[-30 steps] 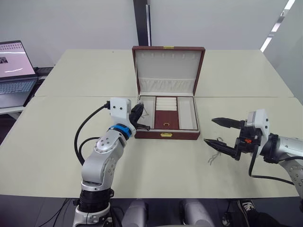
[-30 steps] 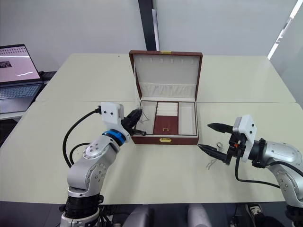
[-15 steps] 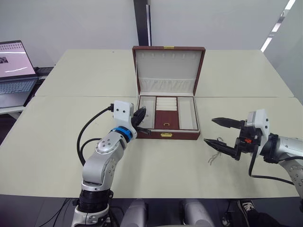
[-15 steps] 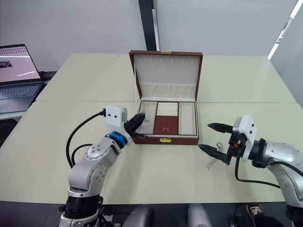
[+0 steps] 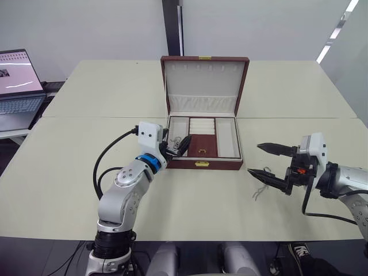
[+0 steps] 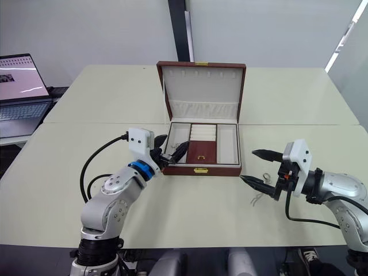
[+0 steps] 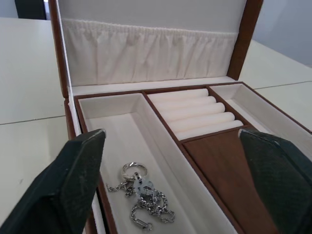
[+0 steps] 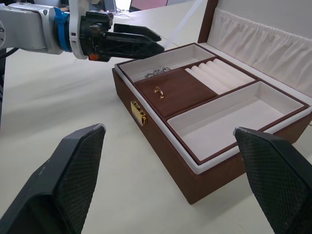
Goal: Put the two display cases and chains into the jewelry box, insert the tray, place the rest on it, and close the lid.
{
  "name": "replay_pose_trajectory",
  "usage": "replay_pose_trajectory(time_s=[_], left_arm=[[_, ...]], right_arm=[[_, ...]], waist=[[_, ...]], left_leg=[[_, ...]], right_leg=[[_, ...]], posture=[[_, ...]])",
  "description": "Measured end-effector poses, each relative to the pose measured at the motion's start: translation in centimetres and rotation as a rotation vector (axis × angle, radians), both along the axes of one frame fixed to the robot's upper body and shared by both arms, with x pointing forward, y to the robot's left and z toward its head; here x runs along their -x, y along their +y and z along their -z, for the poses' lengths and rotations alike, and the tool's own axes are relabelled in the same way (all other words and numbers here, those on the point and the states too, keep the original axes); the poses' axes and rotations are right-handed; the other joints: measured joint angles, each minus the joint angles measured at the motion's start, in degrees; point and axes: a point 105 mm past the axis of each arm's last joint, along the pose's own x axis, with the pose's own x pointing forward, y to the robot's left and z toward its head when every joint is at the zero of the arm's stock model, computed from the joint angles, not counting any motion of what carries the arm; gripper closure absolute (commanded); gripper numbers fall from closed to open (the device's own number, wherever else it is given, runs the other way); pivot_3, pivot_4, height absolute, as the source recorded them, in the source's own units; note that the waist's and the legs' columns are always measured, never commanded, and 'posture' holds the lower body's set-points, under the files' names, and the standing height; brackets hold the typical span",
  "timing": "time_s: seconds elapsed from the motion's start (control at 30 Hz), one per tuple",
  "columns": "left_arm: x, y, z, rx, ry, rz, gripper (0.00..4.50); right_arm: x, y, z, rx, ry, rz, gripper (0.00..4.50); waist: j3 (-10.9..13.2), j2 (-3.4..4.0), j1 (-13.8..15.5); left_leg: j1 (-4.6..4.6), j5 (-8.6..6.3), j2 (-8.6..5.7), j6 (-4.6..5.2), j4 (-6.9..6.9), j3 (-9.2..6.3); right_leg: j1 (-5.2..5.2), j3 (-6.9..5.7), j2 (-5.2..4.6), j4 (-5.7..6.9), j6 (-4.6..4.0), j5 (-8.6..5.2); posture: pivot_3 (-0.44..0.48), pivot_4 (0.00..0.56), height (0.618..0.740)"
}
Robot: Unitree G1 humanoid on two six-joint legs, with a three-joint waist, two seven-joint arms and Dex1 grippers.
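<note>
Two claws: both are seen spread wide, and neither is gripping anything.
Left claw (image 5: 176,147): held over the front-left corner of the jewelry box (image 5: 201,163), its black fingers parted above the left compartment.
Chains in the box: a silvery tangle of chains (image 7: 141,200) with a small ring lies in the near end of the tray's left compartment, just below and between the left fingers.
Tray (image 8: 175,90): already seated in the box, brown centre panel and gold handle to the front, ring rolls behind.
Lid (image 5: 205,83): stands upright on its hinge, gathered pocket facing forward.
Right claw (image 5: 270,163): hangs over the desk (image 5: 86,172) well to the right of the box, fingers pointing toward it.
Loose chain (image 5: 259,191): lies on the desk just below and in front of the right claw, its length running roughly front to back; the right arm is judged much the nearer.
Display cases: not made out.
</note>
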Motion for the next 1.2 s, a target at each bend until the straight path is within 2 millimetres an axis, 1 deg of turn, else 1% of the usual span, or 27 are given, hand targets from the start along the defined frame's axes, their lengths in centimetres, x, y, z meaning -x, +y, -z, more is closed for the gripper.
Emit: replay_pose_trajectory(time_s=[0.07,0.13,0.23,0.3,0.4,0.5,0.63,0.67,0.77,0.87,1.03,1.2], left_arm=[[0.2,1.9,-0.8,-0.013,-0.018,0.028,0.01],[0.5,4.4,-1.3,-0.049,-0.015,0.048,0.01],[0.9,7.6,-1.3,-0.075,0.017,0.044,0.01],[1.2,9.8,-0.6,-0.097,0.06,0.034,0.01],[1.6,12.7,0.1,-0.136,0.088,-0.026,0.01],[2.1,15.2,1.2,-0.193,0.117,-0.08,0.01],[3.3,19.9,2.7,-0.239,0.154,-0.214,0.01],[3.5,20.6,2.8,-0.241,0.154,-0.236,0.01],[4.0,21.6,3.1,-0.252,0.146,-0.272,0.01],[4.6,22.0,3.5,-0.261,0.146,-0.284,0.01],[5.1,22.1,4.4,-0.253,0.161,-0.296,0.01],[5.1,22.0,4.2,-0.259,0.147,-0.303,0.01]], right_arm=[[-0.2,-0.7,-0.1,0.003,0.002,0.024,0.0],[-0.5,-1.8,0.1,0.002,0.015,0.065,0.0],[-0.8,-3.3,0.7,-0.008,0.044,0.124,0.0],[-0.9,-4.6,1.5,-0.003,0.064,0.175,0.0],[-1.0,-6.4,2.5,0.006,0.089,0.242,0.0],[-1.4,-7.9,3.0,0.014,0.086,0.303,0.0],[-2.0,-11.1,4.3,0.018,0.089,0.438,0.0],[-2.1,-11.6,4.6,0.02,0.092,0.463,0.0],[-2.2,-12.5,5.4,0.02,0.096,0.497,0.0],[-2.7,-13.0,5.3,0.016,0.075,0.517,0.0],[-2.8,-13.4,5.6,0.019,0.066,0.537,0.0],[-2.8,-13.5,5.7,0.022,0.066,0.548,0.0]], waist=[[0.0,0.0,0.0],[0.0,0.01,0.0],[0.0,0.02,0.0],[0.0,0.01,0.0],[0.0,0.02,0.0],[0.0,0.02,0.0],[0.0,0.02,-0.2],[0.0,0.02,-0.1],[0.0,0.03,-0.1],[0.0,0.03,-0.1],[0.0,0.03,-0.1],[0.0,0.04,-0.1]], left_leg=[[0.0,0.0,0.0,0.0,0.0,0.0],[0.0,0.0,-0.02,0.01,0.0,0.01],[0.0,-0.01,-0.02,0.02,-0.01,0.01],[0.0,-0.01,-0.01,0.02,-0.02,0.01],[0.0,-0.01,-0.01,0.02,-0.02,0.01],[0.02,-0.01,0.0,0.02,-0.03,0.01],[0.03,-0.01,0.03,0.02,-0.08,0.03],[0.03,-0.02,0.03,0.03,-0.07,0.03],[0.03,-0.01,0.02,0.02,-0.06,0.03],[0.03,-0.02,0.02,0.03,-0.07,0.05],[0.03,-0.02,0.03,0.03,-0.07,0.04],[0.03,-0.02,0.03,0.03,-0.07,0.04]], right_leg=[[0.0,0.0,0.01,0.0,0.0,0.0],[0.0,0.0,0.0,0.0,0.0,0.0],[0.0,0.0,-0.01,-0.02,-0.01,0.0],[0.0,0.0,0.0,-0.03,-0.01,0.0],[0.0,0.0,-0.01,-0.03,-0.01,0.0],[0.0,0.02,-0.01,-0.02,-0.01,0.0],[-0.03,0.02,0.0,-0.02,-0.01,-0.01],[-0.03,0.03,-0.02,-0.01,-0.01,-0.01],[-0.03,0.03,-0.04,0.0,-0.01,-0.01],[-0.03,0.05,-0.05,0.0,-0.01,-0.01],[-0.03,0.04,-0.05,0.0,-0.01,0.0],[-0.03,0.05,-0.04,0.0,-0.01,0.0]], posture=[[0.0,0.15,0.74],[0.0,0.15,0.74],[0.0,0.15,0.74],[0.0,0.15,0.74],[0.0,0.15,0.74],[0.0,0.15,0.74],[0.0,0.15,0.74],[0.0,0.15,0.74],[0.0,0.15,0.74],[0.0,0.15,0.74],[0.0,0.15,0.74],[0.0,0.15,0.74]])
